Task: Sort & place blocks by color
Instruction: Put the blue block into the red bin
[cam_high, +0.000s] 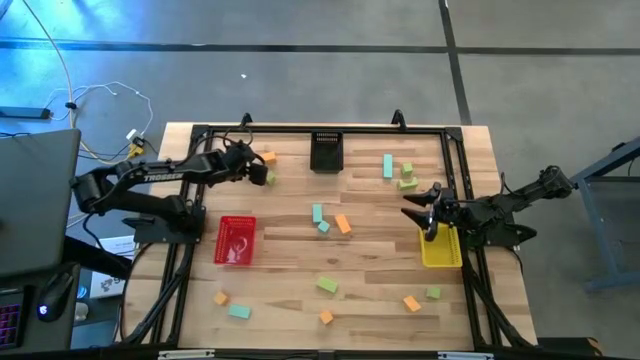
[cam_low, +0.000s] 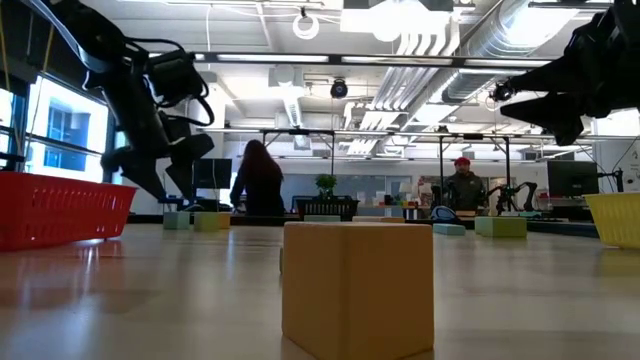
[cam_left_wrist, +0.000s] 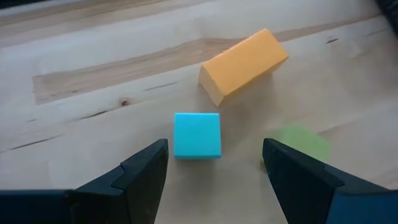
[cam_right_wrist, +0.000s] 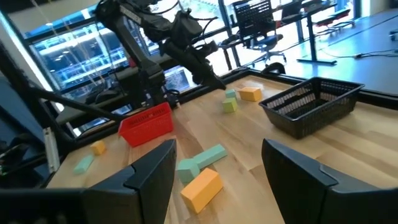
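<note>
Left gripper (cam_left_wrist: 214, 165) spread wide, hovering over the far-left part of the tabletop (cam_high: 300, 300), nothing pinched. A teal cube (cam_left_wrist: 197, 134) sits just ahead of the gap between its fingers, an orange bar (cam_left_wrist: 244, 64) just beyond the cube, a lime block (cam_left_wrist: 303, 142) partly hidden behind one finger. In the high view the teal cube is covered by the gripper; only the orange bar (cam_high: 268, 157) and lime block (cam_high: 271, 177) show beside it. Right gripper (cam_high: 420, 208) also spread and empty, held above the tabletop by the yellow bin (cam_high: 441, 250), well apart from any block. From its wrist view a mint bar (cam_right_wrist: 200, 159) and an orange block (cam_right_wrist: 202, 188) lie mid-table ahead of it. Remaining blocks are scattered: mint and lime ones (cam_high: 405, 178) near the black bin (cam_high: 327, 151), others along the near edge (cam_high: 326, 285). Red bin (cam_high: 235, 240) sits left of centre. Low view has one close block (cam_low: 357, 287) in its lower middle, colour hard to tell; two people stand in the room behind.
</note>
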